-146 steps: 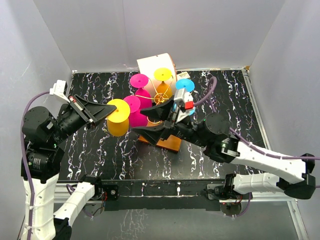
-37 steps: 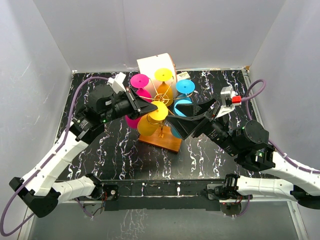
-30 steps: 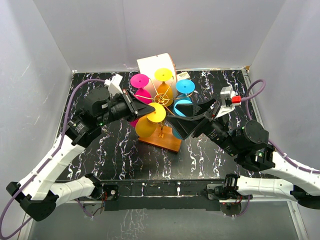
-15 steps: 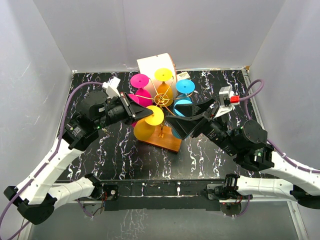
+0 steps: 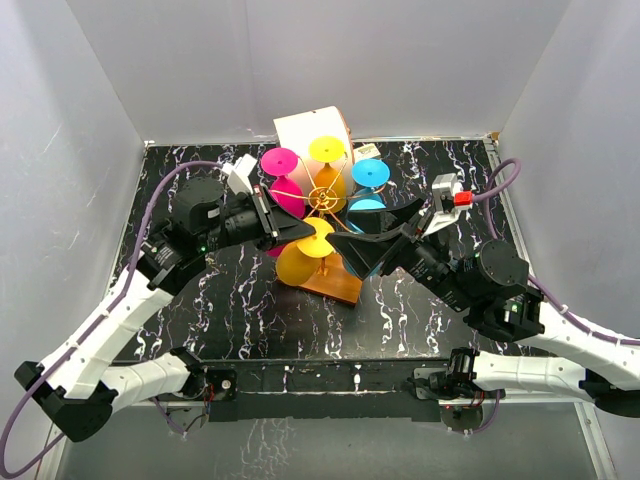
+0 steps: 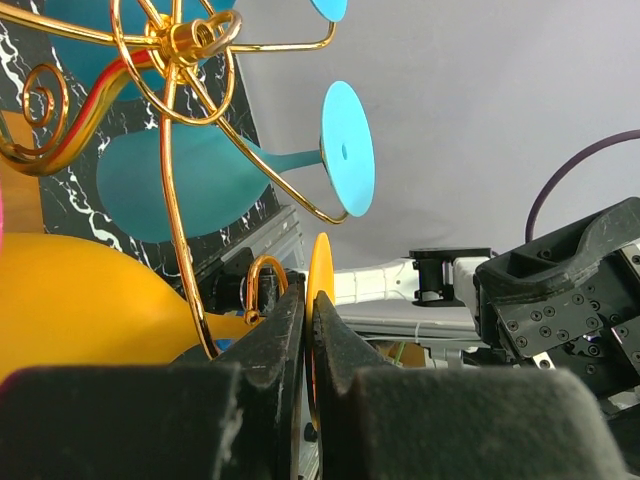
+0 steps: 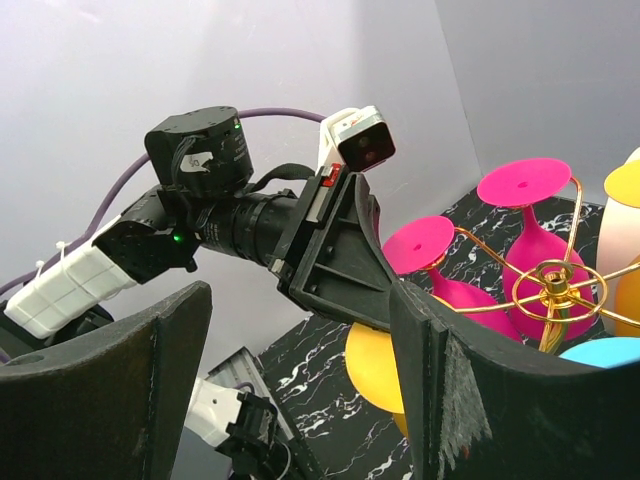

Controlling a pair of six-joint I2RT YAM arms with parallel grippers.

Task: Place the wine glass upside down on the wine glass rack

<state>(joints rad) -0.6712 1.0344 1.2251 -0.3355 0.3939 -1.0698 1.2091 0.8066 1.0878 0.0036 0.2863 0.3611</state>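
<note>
Top view: left gripper (image 5: 303,233) is clenched on the foot of the yellow wine glass (image 5: 297,265). The glass hangs tilted at the near-left side of the wine glass rack (image 5: 325,193), over its wooden base. Right gripper (image 5: 372,245) is spread and empty, just right of the rack.

Left wrist view: fingers (image 6: 262,345) pinch the foot disc edge-on — a gold rack arm runs beside the stem.

Right wrist view: jaws wide apart, nothing between them.

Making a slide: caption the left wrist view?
Left gripper clamps the orange wine glass by its foot at the wine glass rack, a teal glass hanging behind.
</note>
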